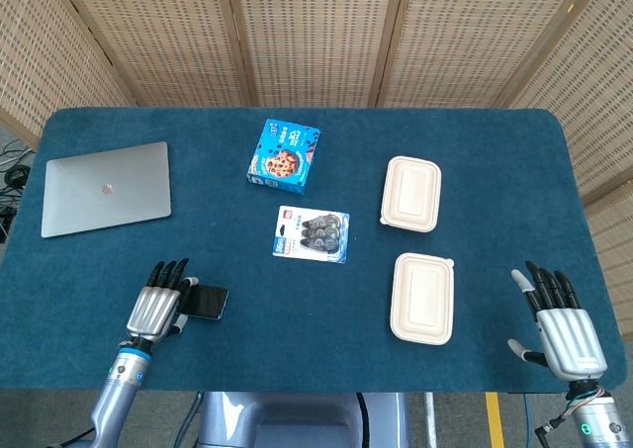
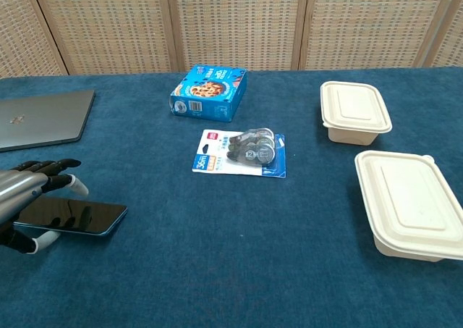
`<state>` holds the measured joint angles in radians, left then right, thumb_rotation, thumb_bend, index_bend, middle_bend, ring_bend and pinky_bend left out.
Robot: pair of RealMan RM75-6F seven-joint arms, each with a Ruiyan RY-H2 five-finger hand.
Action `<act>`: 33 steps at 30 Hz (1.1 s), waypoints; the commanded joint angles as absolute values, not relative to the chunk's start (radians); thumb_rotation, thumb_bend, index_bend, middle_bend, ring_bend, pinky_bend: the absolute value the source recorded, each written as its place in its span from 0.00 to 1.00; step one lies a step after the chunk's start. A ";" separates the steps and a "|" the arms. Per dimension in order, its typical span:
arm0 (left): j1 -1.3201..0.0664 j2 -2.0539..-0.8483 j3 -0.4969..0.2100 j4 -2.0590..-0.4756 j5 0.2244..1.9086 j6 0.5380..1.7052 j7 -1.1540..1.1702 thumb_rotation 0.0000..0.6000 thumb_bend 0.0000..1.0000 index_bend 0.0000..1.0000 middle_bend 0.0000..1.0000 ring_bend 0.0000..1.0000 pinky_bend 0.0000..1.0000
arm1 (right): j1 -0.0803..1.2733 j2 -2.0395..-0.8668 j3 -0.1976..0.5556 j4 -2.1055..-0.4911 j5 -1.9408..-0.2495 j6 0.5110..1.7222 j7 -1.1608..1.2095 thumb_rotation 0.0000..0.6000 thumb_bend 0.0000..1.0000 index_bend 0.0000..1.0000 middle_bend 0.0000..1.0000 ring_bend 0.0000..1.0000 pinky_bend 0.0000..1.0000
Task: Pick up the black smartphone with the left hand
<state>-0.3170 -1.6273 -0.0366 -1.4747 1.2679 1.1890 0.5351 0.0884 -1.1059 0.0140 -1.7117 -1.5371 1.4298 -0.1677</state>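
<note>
The black smartphone (image 1: 209, 302) (image 2: 78, 217) is at the front left of the blue table (image 1: 475, 132), its left end inside my left hand (image 1: 155, 310) (image 2: 23, 198). The fingers lie over the phone's top and the thumb sits under its edge, so the hand grips it. In the chest view the phone looks tilted, a little off the cloth, with its light blue rim showing. My right hand (image 1: 559, 327) hovers over the front right corner with its fingers spread, holding nothing; only the head view shows it.
A closed grey laptop (image 1: 106, 188) (image 2: 43, 118) lies behind the left hand. A blue snack box (image 1: 284, 154) (image 2: 208, 93) and a blister pack (image 1: 313, 233) (image 2: 240, 154) sit mid-table. Two white lidded containers (image 1: 411, 193) (image 1: 423, 298) stand to the right.
</note>
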 commanded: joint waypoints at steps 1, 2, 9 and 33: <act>-0.320 -1.617 -0.039 -1.490 1.267 1.192 0.543 1.00 0.39 0.36 0.00 0.00 0.00 | 0.088 -1.106 0.014 -1.711 -1.538 1.431 -0.168 1.00 0.05 0.01 0.00 0.00 0.00; -0.320 -1.616 -0.040 -1.492 1.267 1.193 0.544 1.00 0.39 0.37 0.00 0.00 0.00 | 0.088 -1.106 0.014 -1.711 -1.537 1.431 -0.168 1.00 0.05 0.01 0.00 0.00 0.00; -0.326 -1.615 -0.041 -1.501 1.251 1.184 0.546 1.00 0.41 0.40 0.00 0.00 0.00 | 0.087 -1.105 0.015 -1.711 -1.538 1.433 -0.165 1.00 0.05 0.01 0.00 0.00 0.00; -0.344 -1.636 -0.053 -1.451 1.284 1.214 0.493 1.00 0.51 0.41 0.00 0.00 0.00 | 0.088 -1.108 0.013 -1.711 -1.538 1.430 -0.170 1.00 0.05 0.01 0.00 0.00 0.00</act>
<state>-0.3434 -1.6347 -0.0526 -1.4521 1.2827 1.2134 0.4939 0.0881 -1.1077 0.0131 -1.7108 -1.5383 1.4304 -0.1701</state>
